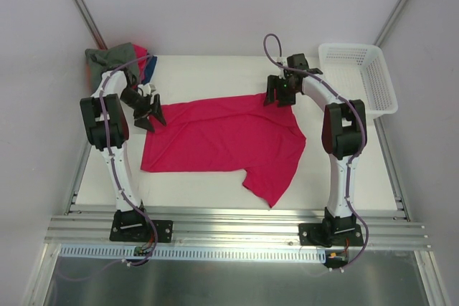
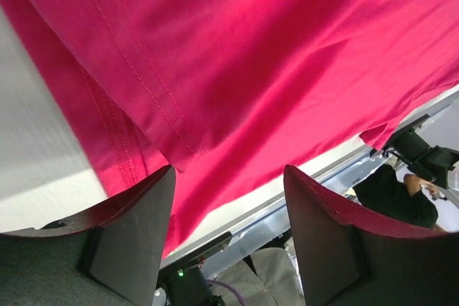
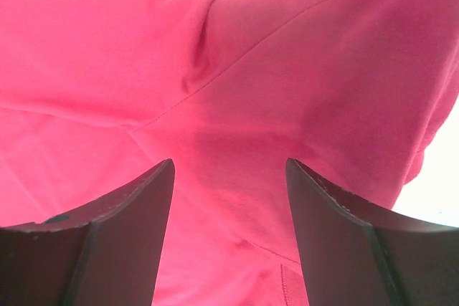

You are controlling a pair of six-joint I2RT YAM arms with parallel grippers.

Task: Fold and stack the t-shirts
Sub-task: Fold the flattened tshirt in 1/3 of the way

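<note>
red t-shirt (image 1: pixel 222 137) on white table (image 1: pixel 215 193), pale walls (image 1: pixel 215 5)

The red shirt (image 1: pixel 222 137) is shown as soft cloth, matt with a faint sheen, lightly creased, and its hem is double-stitched. The grey-green shirt (image 1: pixel 107 56) and the blue shirt (image 1: pixel 151 69) are likewise seen as dull, crumpled cloth. The table (image 1: pixel 201 191) is topped with a smooth, matt white surface. The basket (image 1: pixel 384 80) is made of white lattice plastic, slightly glossy. The rails (image 1: pixel 237 228) are of bare, brushed metal. The arms (image 1: pixel 344 170) are cased in glossy white and black plastic. The fingers (image 2: pixel 136 234) of the left gripper (image 2: pixel 228 170) are formed of matt black plastic.
</note>
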